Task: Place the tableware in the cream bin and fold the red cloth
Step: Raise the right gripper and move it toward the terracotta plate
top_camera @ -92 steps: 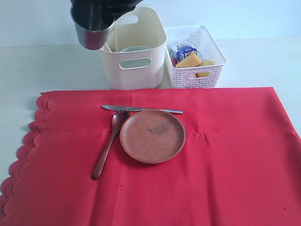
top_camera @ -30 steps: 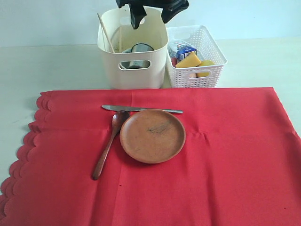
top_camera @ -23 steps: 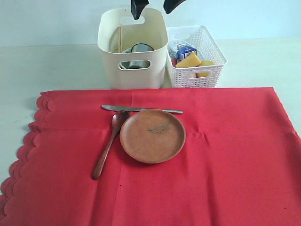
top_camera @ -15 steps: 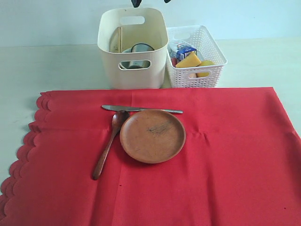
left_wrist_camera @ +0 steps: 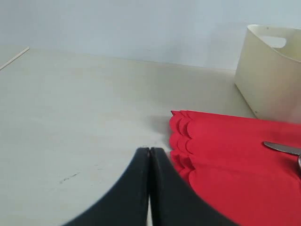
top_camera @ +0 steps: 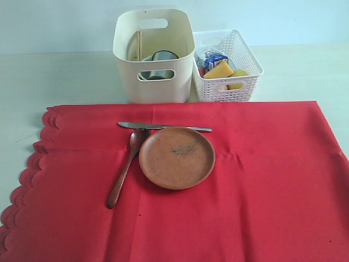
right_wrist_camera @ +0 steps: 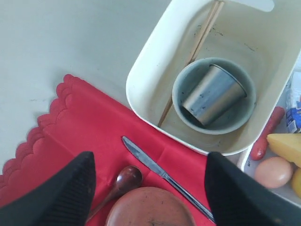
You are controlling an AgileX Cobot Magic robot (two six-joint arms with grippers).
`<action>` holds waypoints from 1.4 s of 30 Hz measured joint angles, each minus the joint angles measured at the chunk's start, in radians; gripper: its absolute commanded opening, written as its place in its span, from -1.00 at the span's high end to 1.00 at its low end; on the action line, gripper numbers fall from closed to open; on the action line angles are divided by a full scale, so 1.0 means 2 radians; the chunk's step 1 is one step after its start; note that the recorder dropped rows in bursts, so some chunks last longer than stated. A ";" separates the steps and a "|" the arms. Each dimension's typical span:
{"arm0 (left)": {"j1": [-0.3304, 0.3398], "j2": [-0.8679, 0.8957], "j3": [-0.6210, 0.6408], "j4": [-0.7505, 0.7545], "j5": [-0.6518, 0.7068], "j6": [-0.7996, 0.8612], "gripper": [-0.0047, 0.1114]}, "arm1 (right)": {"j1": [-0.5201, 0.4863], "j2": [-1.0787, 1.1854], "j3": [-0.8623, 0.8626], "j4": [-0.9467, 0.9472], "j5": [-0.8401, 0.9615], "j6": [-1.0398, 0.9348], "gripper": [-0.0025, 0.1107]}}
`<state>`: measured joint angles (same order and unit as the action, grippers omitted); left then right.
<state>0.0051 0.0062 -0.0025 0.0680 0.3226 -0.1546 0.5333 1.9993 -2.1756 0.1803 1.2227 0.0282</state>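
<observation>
The left hand (left_wrist_camera: 149, 151), its fingers pressed together on nothing, is hovering low over the bare table (left_wrist_camera: 70, 117), just beside the scalloped edge of the large red fabric cloth (top_camera: 262, 180). That cloth is lying flat and unfolded, so the folding is not yet begun. On it, the dark wooden spoon (top_camera: 124, 170), the slim metal knife (top_camera: 163, 126) and the round brown plate (top_camera: 176, 157) are waiting near each other to be cleared. Behind them, the tall cream plastic bin (top_camera: 131, 82) is already holding the wooden chopsticks (right_wrist_camera: 195, 42) and the steel cup (right_wrist_camera: 212, 94), which is lying tilted inside the pale round bowl (right_wrist_camera: 179, 96). The right hand (right_wrist_camera: 149, 160) is hanging above the bin's near wall, fingers wide apart and empty. By my reckoning, about half the tableware is binned.
</observation>
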 measured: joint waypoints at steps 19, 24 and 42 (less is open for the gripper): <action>0.000 0.000 0.000 0.000 0.000 0.000 0.90 | 0.000 -0.104 0.206 0.064 0.001 -0.076 -0.13; 0.000 0.000 0.000 0.000 0.000 0.000 0.90 | 0.000 -0.134 0.278 0.065 -0.001 -0.087 -0.13; 0.000 0.000 0.000 0.000 0.000 0.000 0.90 | 0.000 -0.168 0.547 0.060 -0.173 -0.092 -0.13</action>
<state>0.0051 0.0062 -0.0025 0.0680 0.3226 -0.1546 0.5333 1.6636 -1.0815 0.2999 0.8765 -0.1565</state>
